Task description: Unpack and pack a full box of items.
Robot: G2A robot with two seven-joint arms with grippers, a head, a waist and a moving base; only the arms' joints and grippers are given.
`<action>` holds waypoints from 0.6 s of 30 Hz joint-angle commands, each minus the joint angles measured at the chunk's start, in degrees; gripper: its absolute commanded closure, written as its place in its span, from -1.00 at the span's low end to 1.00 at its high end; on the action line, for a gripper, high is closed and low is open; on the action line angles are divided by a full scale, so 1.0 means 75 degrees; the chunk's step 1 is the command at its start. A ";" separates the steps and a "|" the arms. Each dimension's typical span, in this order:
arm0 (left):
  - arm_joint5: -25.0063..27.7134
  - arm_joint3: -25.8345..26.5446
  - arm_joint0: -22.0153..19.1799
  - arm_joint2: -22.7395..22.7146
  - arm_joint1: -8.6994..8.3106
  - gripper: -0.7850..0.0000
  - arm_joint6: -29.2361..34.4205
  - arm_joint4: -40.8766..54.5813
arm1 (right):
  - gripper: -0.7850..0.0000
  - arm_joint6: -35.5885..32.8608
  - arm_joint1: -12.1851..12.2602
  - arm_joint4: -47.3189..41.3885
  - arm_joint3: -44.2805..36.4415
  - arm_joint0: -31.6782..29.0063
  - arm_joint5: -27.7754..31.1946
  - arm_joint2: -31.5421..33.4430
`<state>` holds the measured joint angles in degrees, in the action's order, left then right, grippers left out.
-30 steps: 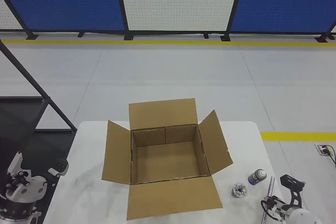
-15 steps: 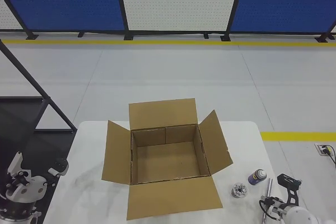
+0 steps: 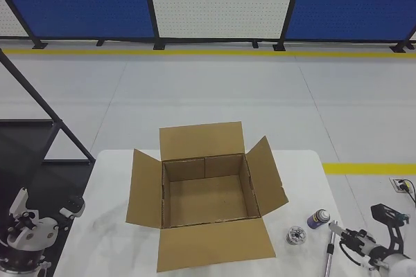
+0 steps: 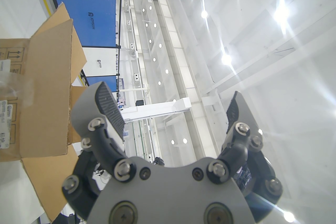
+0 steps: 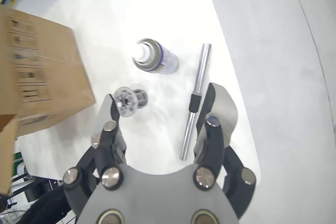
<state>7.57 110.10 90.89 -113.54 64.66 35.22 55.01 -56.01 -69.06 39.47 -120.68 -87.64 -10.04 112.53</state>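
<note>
An open cardboard box [image 3: 208, 197] stands mid-table with its flaps spread and its inside bare. To its right a blue-labelled spray can [image 3: 318, 219] stands on the table beside a small metal spool [image 3: 296, 235] and a metal rod [image 3: 331, 246]. My right gripper [image 5: 161, 97] hangs open above the table, with the spool [image 5: 130, 100] by one finger and the rod [image 5: 197, 96] by the other, holding nothing. The spray can [image 5: 155, 58] stands just beyond. My left gripper [image 4: 170, 97] is open and empty, pointing up at the ceiling beside a box flap [image 4: 50, 72].
The white table [image 3: 111, 235] ends just right of the rod, with grey floor and a yellow line [image 3: 374, 168] beyond. A dark frame [image 3: 28, 138] stands off the table's left side, near the left arm [image 3: 26, 232].
The right arm has shifted to the right, away from the rod, which now lies free on the table. The box, can, spool and left arm have stayed put.
</note>
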 commanded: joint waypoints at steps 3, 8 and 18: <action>0.0000 0.0000 0.0000 0.0000 0.0000 -1.00 0.0000 0.0000 | -1.00 -0.0221 0.0031 -0.0745 -0.1072 -0.0269 0.0430 0.0469; -0.0355 0.0061 0.0160 -0.0230 -0.0036 -1.00 0.0555 -0.0148 | -1.00 -0.0445 0.0056 -0.0961 -0.1371 -0.0358 0.0592 0.0579; -0.1671 -0.0079 0.0133 -0.0801 -0.0288 -1.00 0.2917 -0.0958 | -1.00 -0.0445 0.0056 -0.0961 -0.1371 -0.0358 0.0592 0.0579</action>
<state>-3.70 109.40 92.06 -119.27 62.78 55.61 49.76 -59.35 -68.63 32.27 -130.96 -90.32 -5.60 116.87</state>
